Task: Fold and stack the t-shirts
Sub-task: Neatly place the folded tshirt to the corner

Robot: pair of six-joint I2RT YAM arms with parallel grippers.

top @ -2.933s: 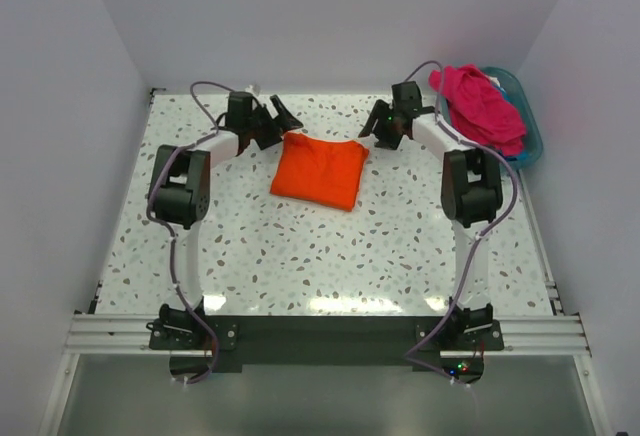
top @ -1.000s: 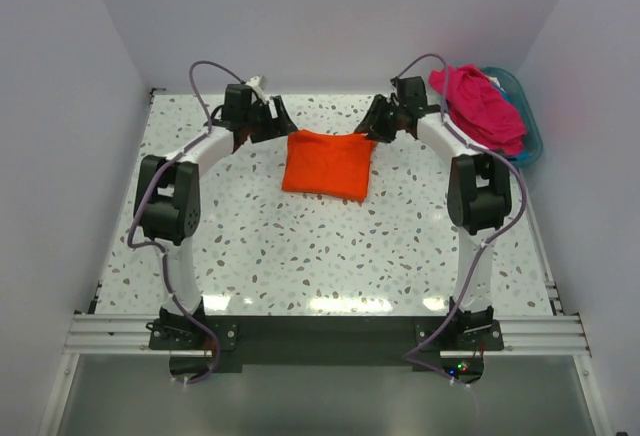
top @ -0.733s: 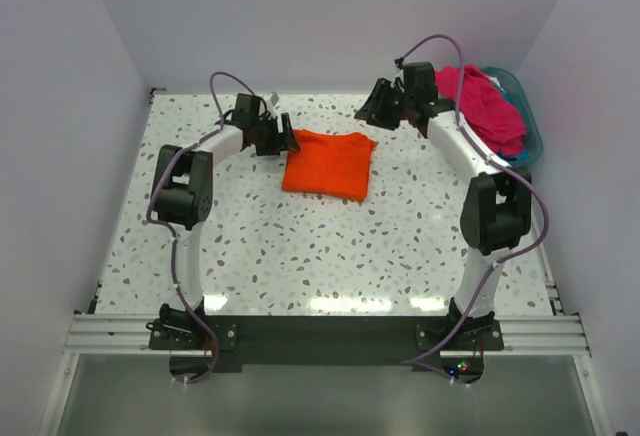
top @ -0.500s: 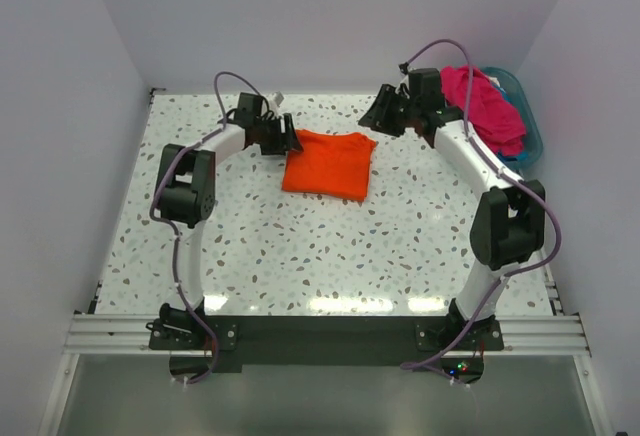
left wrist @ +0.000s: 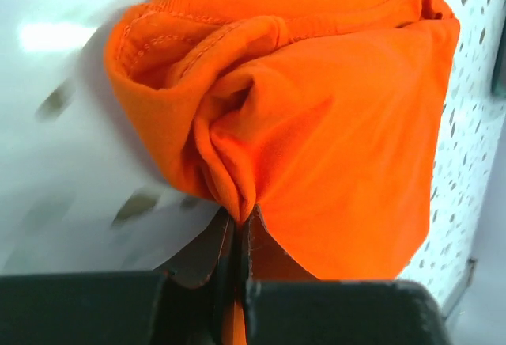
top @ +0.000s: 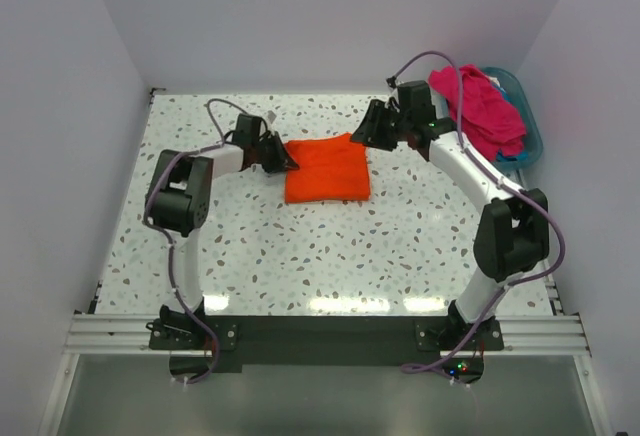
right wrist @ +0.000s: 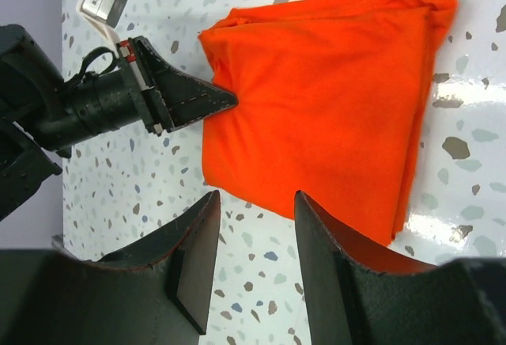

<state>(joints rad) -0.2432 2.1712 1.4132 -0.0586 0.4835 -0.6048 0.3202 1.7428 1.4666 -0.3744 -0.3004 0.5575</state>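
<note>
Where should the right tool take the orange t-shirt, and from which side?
Likely the orange t-shirt at its far right corner, from above on the right: the left tool is shut on its left edge, and the open right tool hangs right beside that free, flat corner.

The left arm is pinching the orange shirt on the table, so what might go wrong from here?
1. The left gripper is shut on a bunched bit of the orange t-shirt at its edge. Pulling from there may drag the fold open.
2. The right gripper is open above the shirt and holds nothing, so a one-sided pull could twist it.
3. The right arm passes close to the pink t-shirt draped over the basket and might snag it.
</note>
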